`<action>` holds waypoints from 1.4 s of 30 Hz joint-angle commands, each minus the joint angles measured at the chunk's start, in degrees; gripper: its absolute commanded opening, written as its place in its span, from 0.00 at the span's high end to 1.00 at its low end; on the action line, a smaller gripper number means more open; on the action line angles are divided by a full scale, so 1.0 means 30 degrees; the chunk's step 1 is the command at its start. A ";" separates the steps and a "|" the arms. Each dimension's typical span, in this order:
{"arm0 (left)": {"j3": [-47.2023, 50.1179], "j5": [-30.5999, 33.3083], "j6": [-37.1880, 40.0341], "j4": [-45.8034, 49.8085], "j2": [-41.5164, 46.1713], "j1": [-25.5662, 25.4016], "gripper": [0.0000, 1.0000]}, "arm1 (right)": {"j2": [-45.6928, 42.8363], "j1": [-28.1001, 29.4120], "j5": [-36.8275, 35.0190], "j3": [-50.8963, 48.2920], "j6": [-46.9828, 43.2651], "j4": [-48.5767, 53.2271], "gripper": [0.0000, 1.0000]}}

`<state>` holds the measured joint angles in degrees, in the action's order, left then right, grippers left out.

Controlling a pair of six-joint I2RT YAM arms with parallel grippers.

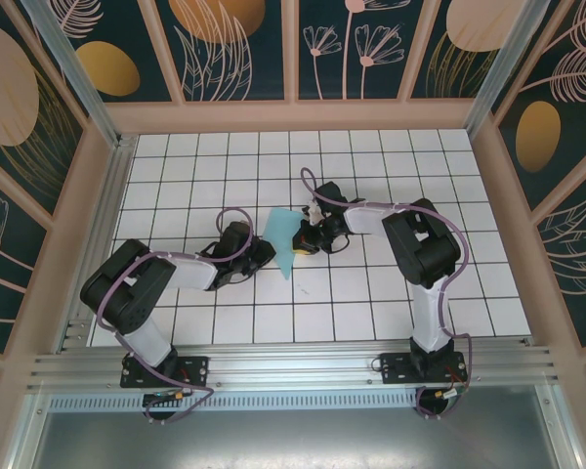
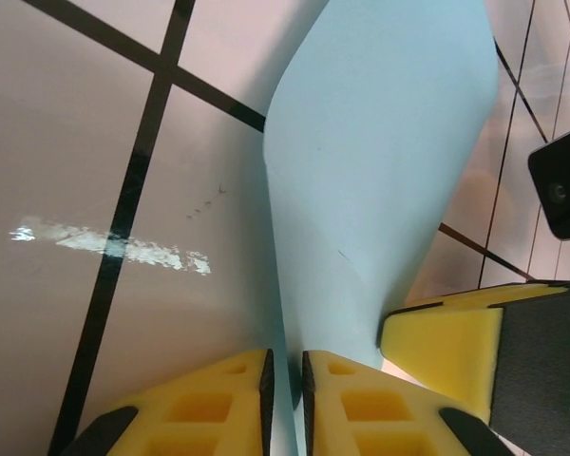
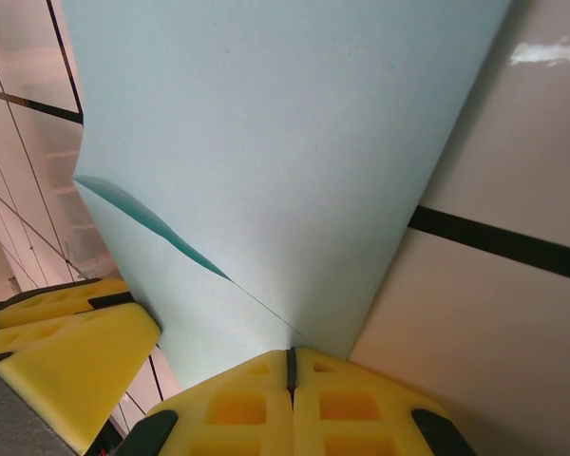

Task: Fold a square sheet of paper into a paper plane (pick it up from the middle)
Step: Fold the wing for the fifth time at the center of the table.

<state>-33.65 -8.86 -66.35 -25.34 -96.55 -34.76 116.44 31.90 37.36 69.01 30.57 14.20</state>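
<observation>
1. Your left tool [image 2: 285, 389] is pinching one edge of the square sheet of paper [image 2: 380, 171] between almost-touching pads [image 2: 218, 404].
2. Your right tool [image 3: 290, 380], just beside it, is clamping shut on the same sheet at a fold.
3. The sheet is sitting between both tools, equally near each, curving away ahead of them.
4. Its long axis is running crosswise to the line joining the tools, with the narrow end pointing toward the table's [image 1: 371, 318] near edge.

- From above, the left gripper [image 1: 265, 251] and the right gripper [image 1: 304, 240] partly covered the sheet of paper [image 1: 283, 258], and its creases were too small to make out.
- In the left wrist view, the sheet ran off the top edge, and the bottom edge cut off the yellow pads [image 2: 218, 408].
- In the right wrist view, the sheet ran past the top edge, and its lower tip was hidden between the pads.
</observation>
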 commanded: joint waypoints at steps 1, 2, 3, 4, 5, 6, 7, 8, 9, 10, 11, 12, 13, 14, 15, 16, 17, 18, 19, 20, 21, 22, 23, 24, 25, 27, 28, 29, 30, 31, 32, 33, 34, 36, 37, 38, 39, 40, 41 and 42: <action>-0.0340 -0.0297 0.0067 -0.0456 -0.0159 0.0164 0.87 | 0.1075 -0.0086 -0.1527 -0.0065 0.0065 0.0964 1.00; -0.0425 -0.0301 0.0212 -0.0494 -0.0065 0.0165 0.90 | 0.1088 -0.0087 -0.1522 -0.0069 0.0065 0.0971 1.00; -0.0471 -0.0298 0.0289 -0.0484 0.0029 0.0156 0.92 | 0.1111 -0.0083 -0.1553 -0.0096 0.0065 0.0982 1.00; -0.0528 -0.0254 0.0411 -0.0452 0.0114 0.0175 0.94 | 0.1117 -0.0072 -0.1538 -0.0094 0.0065 0.0985 1.00; -0.0637 -0.0211 0.0590 -0.0399 0.0235 0.0158 0.96 | 0.1133 -0.0073 -0.1548 -0.0123 0.0065 0.0985 1.00; -0.0725 -0.0274 0.0718 -0.0335 0.0278 0.0158 0.98 | 0.1125 -0.0086 -0.1560 -0.0110 0.0065 0.1007 1.00; -0.0812 -0.0268 0.0812 -0.0256 0.0309 0.0156 0.98 | 0.1166 -0.0084 -0.1600 -0.0095 0.0065 0.1054 1.00; -0.0975 -0.0239 0.0999 -0.0034 0.0330 0.0153 0.99 | 0.1181 -0.0079 -0.1611 -0.0068 0.0043 0.1087 1.00; -0.1120 -0.0239 0.1115 0.0134 0.0312 0.0145 0.99 | 0.1194 -0.0086 -0.1622 -0.0065 0.0036 0.1114 1.00; -0.1215 -0.0265 0.1207 0.0203 0.0309 0.0136 1.00 | 0.1211 -0.0071 -0.1659 -0.0065 0.0049 0.1153 1.00; -0.1339 -0.0190 0.1323 0.0362 0.0313 0.0081 1.00 | 0.1233 -0.0066 -0.1716 -0.0036 0.0038 0.1229 1.00; -0.1493 -0.0093 0.1445 0.0554 0.0309 0.0020 1.00 | 0.1236 -0.0077 -0.1754 -0.0036 0.0028 0.1244 1.00; -0.1701 0.0099 0.1636 0.0918 0.0338 -0.0076 1.00 | 0.1278 -0.0078 -0.1746 -0.0009 0.0036 0.1303 1.00; -0.1893 0.0272 0.1824 0.1277 0.0353 -0.0155 1.00 | 0.1314 -0.0086 -0.1787 0.0019 0.0036 0.1304 1.00; -0.2066 0.0511 0.2045 0.1626 0.0368 -0.0265 1.00 | 0.1336 -0.0087 -0.1787 0.0023 0.0036 0.1326 1.00; -0.2437 0.0925 0.2392 0.2294 0.0368 -0.0430 1.00 | 0.1350 -0.0076 -0.1790 0.0050 0.0036 0.1378 1.00; -0.2911 0.1541 0.2699 0.3324 0.0346 -0.0590 1.00 | 0.1360 -0.0086 -0.1877 0.0081 0.0061 0.1488 1.00; -0.3282 0.2143 0.2885 0.4363 0.0366 -0.0707 1.00 | 0.1367 -0.0084 -0.1982 0.0110 0.0065 0.1555 1.00; -0.3582 0.3034 0.2911 0.5424 0.0450 -0.0827 1.00 | 0.1397 -0.0086 -0.2079 0.0140 0.0065 0.1623 1.00; -0.3814 0.3682 0.2789 0.6433 0.0512 -0.0886 1.00 | 0.1383 -0.0087 -0.2127 0.0155 0.0116 0.1653 1.00; -0.3897 0.4009 0.2756 0.6961 0.0593 -0.0885 1.00 | 0.1389 -0.0086 -0.2192 0.0142 0.0179 0.1683 1.00; -0.3921 0.4406 0.2643 0.7409 0.0695 -0.0907 1.00 | 0.1354 -0.0070 -0.2246 0.0103 0.0262 0.1688 1.00; -0.3913 0.4513 0.2633 0.7578 0.0777 -0.0972 1.00 | 0.1352 -0.0082 -0.2231 0.0111 0.0319 0.1627 1.00; -0.3976 0.4562 0.2568 0.7785 0.0752 -0.0980 1.00 | 0.1325 -0.0085 -0.2230 0.0089 0.0399 0.1568 1.00; -0.4071 0.4608 0.2530 0.8051 0.0693 -0.0966 1.00 | 0.1261 -0.0087 -0.2168 0.0081 0.0459 0.1475 1.00; -0.4105 0.4399 0.2550 0.7883 0.0548 -0.0981 1.00 | 0.0815 -0.0085 -0.1530 -0.0276 0.0680 0.0456 1.00; -0.4096 0.4275 0.2494 0.7736 0.0473 -0.0980 1.00 | 0.0357 -0.0086 -0.0814 -0.0611 0.0822 -0.0527 1.00; -0.4133 0.4180 0.2501 0.7654 0.0406 -0.0977 1.00 | -0.0105 -0.0072 -0.0315 -0.0826 0.0906 -0.1234 1.00; -0.4111 0.4079 0.2460 0.7558 0.0370 -0.0980 1.00 | -0.0449 -0.0080 -0.0106 -0.0881 0.0943 -0.1677 0.99; -0.4069 0.4038 0.2404 0.7414 0.0383 -0.0979 1.00 | -0.0853 -0.0085 0.0094 -0.0871 0.0915 -0.2018 0.99; -0.4033 0.4034 0.2332 0.7350 0.0368 -0.0972 1.00 | -0.1179 -0.0086 0.0168 -0.0857 0.0940 -0.2239 0.97; -0.3993 0.3971 0.2283 0.7259 0.0368 -0.0977 1.00 | -0.1490 -0.0087 0.0222 -0.0857 0.0916 -0.2471 0.96; -0.3989 0.3965 0.2203 0.7240 0.0368 -0.0980 1.00 | -0.1757 -0.0085 0.0326 -0.0854 0.0914 -0.2596 0.95; -0.3968 0.3944 0.2070 0.7175 0.0339 -0.0980 1.00 | -0.1953 -0.0080 0.0447 -0.0900 0.0858 -0.2632 0.94; -0.3963 0.3978 0.1989 0.7131 0.0339 -0.0973 1.00 | -0.1902 -0.0079 0.0491 -0.0885 0.0777 -0.2594 0.93; -0.3934 0.3954 0.1921 0.7058 0.0339 -0.0980 1.00 | -0.1748 -0.0032 0.0523 -0.0914 0.0707 -0.2514 0.93; -0.3932 0.3961 0.1886 0.7001 0.0318 -0.0973 1.00 | -0.1566 0.0028 0.0498 -0.0861 0.0640 -0.2359 0.93; -0.3887 0.3978 0.1786 0.6940 0.0309 -0.0979 1.00 | -0.1257 0.0094 0.0517 -0.0747 0.0553 -0.2137 0.92; -0.3867 0.3924 0.1731 0.6803 0.0309 -0.0979 1.00 | -0.0995 0.0133 0.0593 -0.0641 0.0530 -0.2035 0.92; -0.3819 0.3896 0.1699 0.6775 0.0281 -0.0973 1.00 | -0.0887 0.0147 0.0660 -0.0600 0.0507 -0.2059 0.92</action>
<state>-44.69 2.07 -60.27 -5.17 -95.50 -37.85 113.21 31.97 38.06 66.81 32.49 7.97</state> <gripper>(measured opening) 0.057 0.082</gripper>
